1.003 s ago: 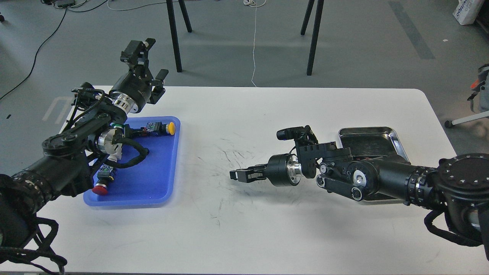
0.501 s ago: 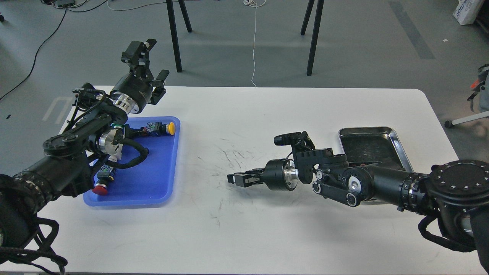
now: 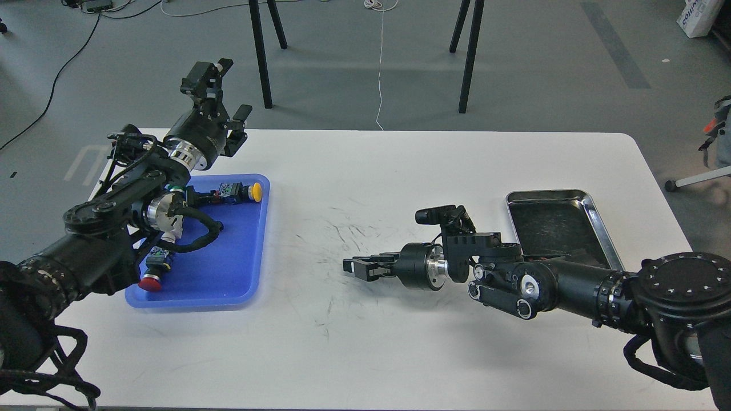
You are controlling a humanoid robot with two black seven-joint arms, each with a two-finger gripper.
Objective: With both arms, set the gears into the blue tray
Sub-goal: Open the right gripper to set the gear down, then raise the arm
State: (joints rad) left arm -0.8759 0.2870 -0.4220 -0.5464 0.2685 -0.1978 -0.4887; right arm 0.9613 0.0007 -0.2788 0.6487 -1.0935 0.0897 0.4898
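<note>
No gear can be made out anywhere in the head view; whether one is pinched in a claw cannot be told. The blue tray [image 3: 228, 274] lies well to the left of the right claw [image 3: 357, 267], across bare surface [image 3: 400, 354], its long axis running away from the robot. The right claw is stretched out flat, pointing left toward that tray; its fingers appear close together, contents undetermined. The left claw [image 3: 231, 94] is raised just beyond the tray's far edge, fingers spread apart, nothing between them. A yellow-capped button [image 3: 245, 191] and a red-capped button [image 3: 153, 277] are noted inside the tray. The steel tray [image 3: 599, 220] sits behind the right claw, beside its forearm, floor apparently bare. Judgement: the left arm is nearer the tray; a leftward carry is needed by the right.
</note>
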